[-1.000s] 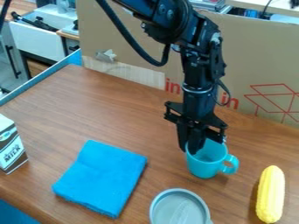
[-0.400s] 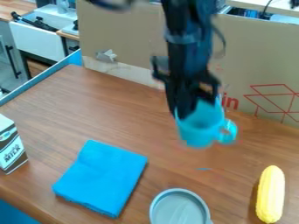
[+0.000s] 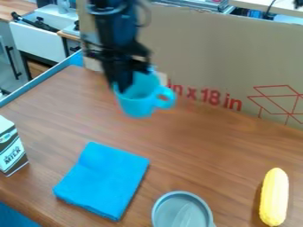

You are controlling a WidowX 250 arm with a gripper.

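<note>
The black gripper (image 3: 125,82) hangs in the upper left-centre of the camera view, shut on the left wall of a turquoise cup (image 3: 137,99). The cup is held up off the table, roughly upright, with its handle towards the right. One finger reaches into the cup, so its tip is hidden. Below and a little left of the cup, a folded blue cloth (image 3: 103,181) lies on the wooden table (image 3: 201,153).
A milk carton (image 3: 10,148) stands at the left edge. A grey round lid or dish (image 3: 182,213) lies at the front, and a yellow corn cob (image 3: 274,197) at the right. A cardboard panel (image 3: 195,53) runs behind the table.
The gripper has lifted the turquoise cup off the table and carried it up and to the left. The cloth, corn, carton and grey dish have stayed put.
</note>
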